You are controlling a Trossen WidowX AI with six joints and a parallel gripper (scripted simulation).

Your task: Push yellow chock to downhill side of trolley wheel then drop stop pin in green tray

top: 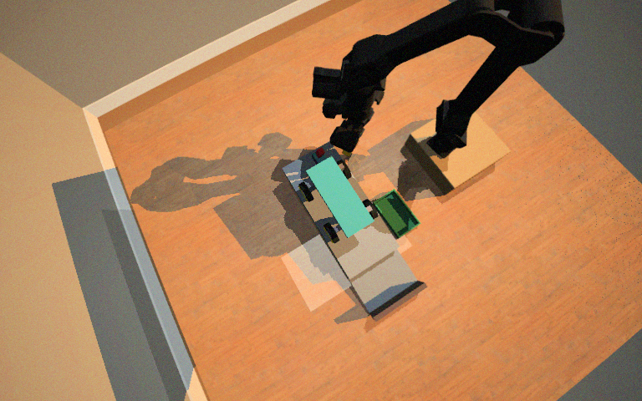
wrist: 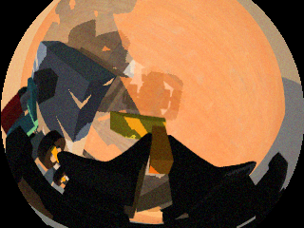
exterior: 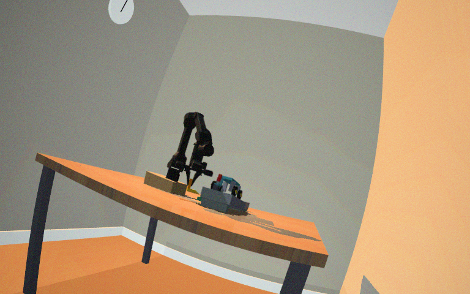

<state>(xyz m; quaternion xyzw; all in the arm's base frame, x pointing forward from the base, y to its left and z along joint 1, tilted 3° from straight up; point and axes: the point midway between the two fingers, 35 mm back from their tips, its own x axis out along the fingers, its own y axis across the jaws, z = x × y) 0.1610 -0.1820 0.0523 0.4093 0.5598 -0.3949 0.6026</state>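
My gripper [top: 347,149] [exterior: 191,180] [wrist: 159,142] is shut on the orange handle [wrist: 161,158] of the yellow chock [wrist: 128,124] [exterior: 191,189]. The chock is held just above the table, beside the uphill end of the grey ramp [top: 374,264] [exterior: 216,201] [wrist: 70,95]. In the top view the fingers hide nearly all of it. The trolley [top: 338,195] [exterior: 228,182] with its teal deck stands on the upper part of the ramp. The red-headed stop pin [top: 320,152] [exterior: 219,177] [wrist: 11,114] stands at its uphill end, just left of my fingers. The green tray [top: 405,233] lies beside the ramp and holds nothing.
The arm's base stands on a tan wooden block [top: 478,155] [exterior: 163,182] behind the tray. The trolley's black wheels [top: 305,191] stick out at the ramp's sides. A light skirting [top: 141,264] runs along the foot of the room's walls.
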